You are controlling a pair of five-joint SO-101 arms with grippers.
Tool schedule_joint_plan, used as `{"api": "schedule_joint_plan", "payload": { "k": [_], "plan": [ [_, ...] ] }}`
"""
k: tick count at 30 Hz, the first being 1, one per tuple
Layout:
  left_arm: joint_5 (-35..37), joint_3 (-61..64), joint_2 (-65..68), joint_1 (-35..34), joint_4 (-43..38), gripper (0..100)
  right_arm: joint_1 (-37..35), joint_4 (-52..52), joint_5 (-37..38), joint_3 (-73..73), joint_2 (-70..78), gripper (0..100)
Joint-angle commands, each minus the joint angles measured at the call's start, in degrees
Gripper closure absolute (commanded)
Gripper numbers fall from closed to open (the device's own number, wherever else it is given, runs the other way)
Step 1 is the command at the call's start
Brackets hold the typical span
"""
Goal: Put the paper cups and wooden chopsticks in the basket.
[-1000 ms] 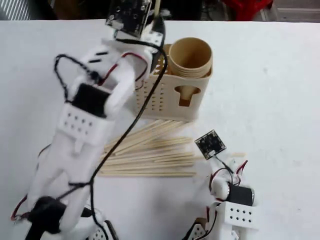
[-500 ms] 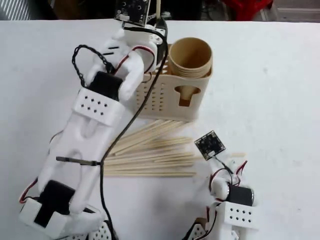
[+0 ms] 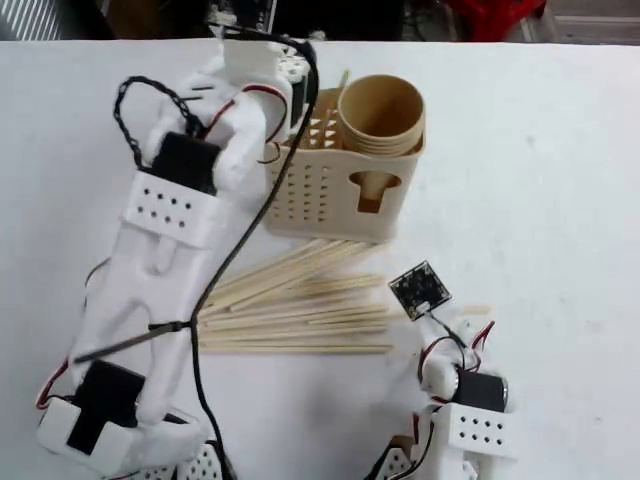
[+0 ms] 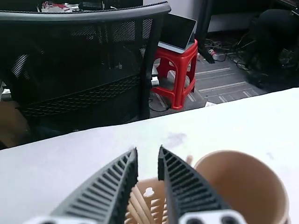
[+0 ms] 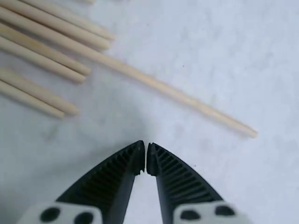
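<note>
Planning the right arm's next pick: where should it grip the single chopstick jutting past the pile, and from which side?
Probably the jutting end of the chopstick, from above, jaws straddling it crosswise: it lies flat on the table, with bare surface either side there, unlike within the pile.

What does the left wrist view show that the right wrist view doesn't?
Left wrist view: the basket with the stacked paper cups in it, below jaws slightly apart, plus a chair and red stool behind. Right wrist view: loose wooden chopsticks lying flat, beyond shut jaws. Both: the white table.
</note>
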Motion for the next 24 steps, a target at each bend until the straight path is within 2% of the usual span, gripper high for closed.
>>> {"api": "schedule_joint_plan", "payload": {
  "k": [1,4,9,13,17,20,24],
  "plan": [
    [0.35,-8.53,-0.31,-1.01,10.02,91,0.04,0.4,0.7,-0.18,-0.48,97.5],
    [-1.41,-15.56,-0.31,-0.75,22.95,91,0.04,0.4,0.7,-0.18,-0.48,97.5],
    [-12.4,-27.52,-0.31,0.4,41.32,92,0.22,0.4,0.7,-0.18,-0.48,97.5],
    [-17.85,-29.1,-0.31,3.91,53.19,97,0.22,0.4,0.7,-0.18,-0.48,97.5],
    [-23.3,-15.12,-3.12,5.41,52.13,97,0.4,0.4,0.53,-0.18,-0.48,97.5],
    [-26.2,-1.05,-6.81,9.36,48.62,97,0.4,0.4,0.44,-0.18,-0.48,97.5],
    [-31.74,22.51,-10.95,14.55,36.48,97,0.4,0.4,0.53,-0.18,-0.48,97.5]
  ]
}}
